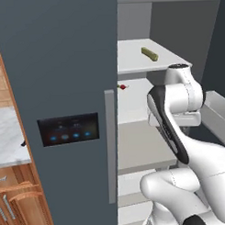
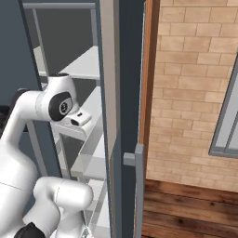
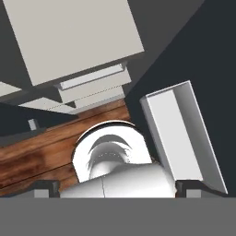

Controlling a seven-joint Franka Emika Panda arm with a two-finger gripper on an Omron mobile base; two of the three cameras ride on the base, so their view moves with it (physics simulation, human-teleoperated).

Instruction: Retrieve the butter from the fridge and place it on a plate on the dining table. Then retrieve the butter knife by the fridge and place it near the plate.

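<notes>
The fridge [image 1: 62, 65] stands with its right half open, pale shelves showing inside. On the upper shelf [image 1: 131, 58] lies the butter [image 1: 149, 54], a small olive-yellow stick. My arm is folded in front of the lower shelves, the hand well below the butter and pointing down. In the hand view the gripper [image 3: 117, 188] is open, its fingertips [image 3: 46, 186] far apart with nothing between them. A small dark tip [image 1: 23, 143] on the marble counter by the fridge door may be the butter knife. The plate and the dining table are out of view.
A small red item [image 1: 123, 87] sits on the second shelf. The open fridge door [image 2: 116, 116] with its handle [image 2: 138, 186] stands right of the arm; its bin [image 3: 179, 133] is close to the hand. Wooden cabinets [image 1: 16, 200] at left, brick wall [image 2: 195, 69] at right.
</notes>
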